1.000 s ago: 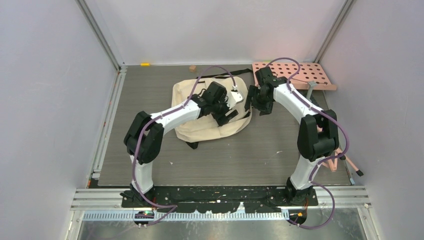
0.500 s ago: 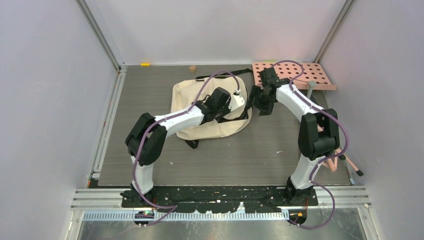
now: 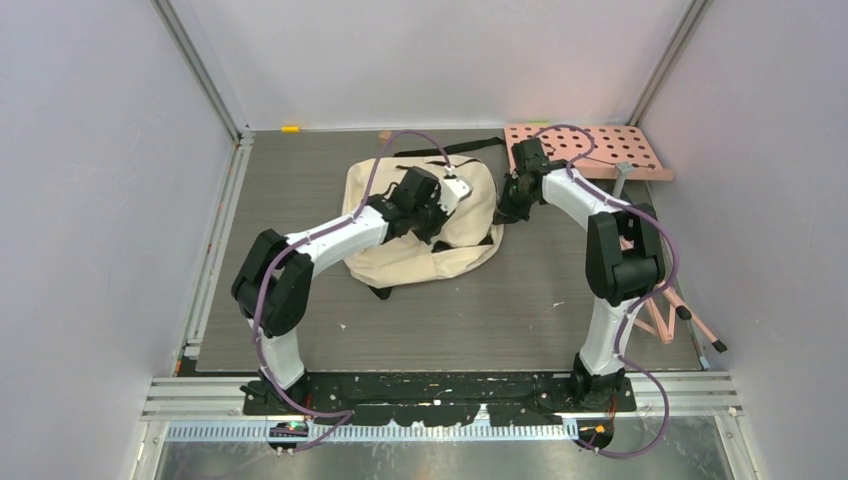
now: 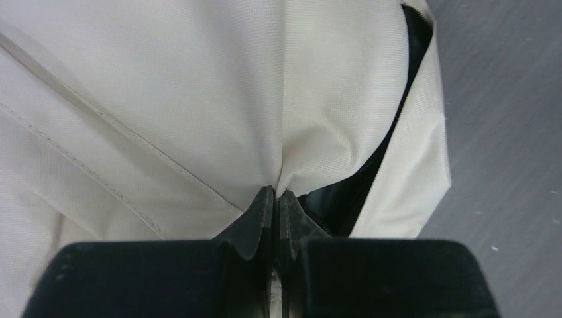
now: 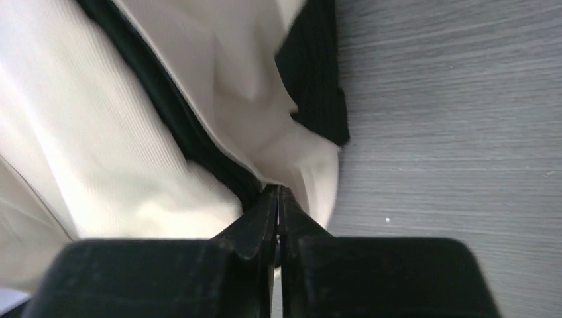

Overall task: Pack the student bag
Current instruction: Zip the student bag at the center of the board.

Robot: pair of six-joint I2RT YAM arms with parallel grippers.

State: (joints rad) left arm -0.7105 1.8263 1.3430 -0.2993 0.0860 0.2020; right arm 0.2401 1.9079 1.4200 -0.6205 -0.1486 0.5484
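Note:
The student bag [image 3: 400,262], cream fabric with black zippers and straps, lies flat at the middle of the table. My left gripper [image 3: 446,196] is at the bag's middle. In the left wrist view that gripper [image 4: 277,192] is shut on a pinched fold of the cream fabric [image 4: 199,99], right beside the open zipper gap [image 4: 371,172]. My right gripper [image 3: 508,206] is at the bag's right edge. Seen from the right wrist, it [image 5: 278,188] is shut on the cloth edge [image 5: 311,165] next to the black zipper band [image 5: 179,126].
A pink perforated board [image 3: 610,150] lies at the back right, just behind the right arm. A black strap [image 3: 450,150] trails behind the bag. A small yellow piece [image 3: 290,128] and a small block [image 3: 384,134] sit at the back edge. Pink rods [image 3: 680,318] lean off the table's right side.
Both grippers have closed on the bag's fabric. The left gripper barely moved; the right gripper dropped to the bag's right edge.

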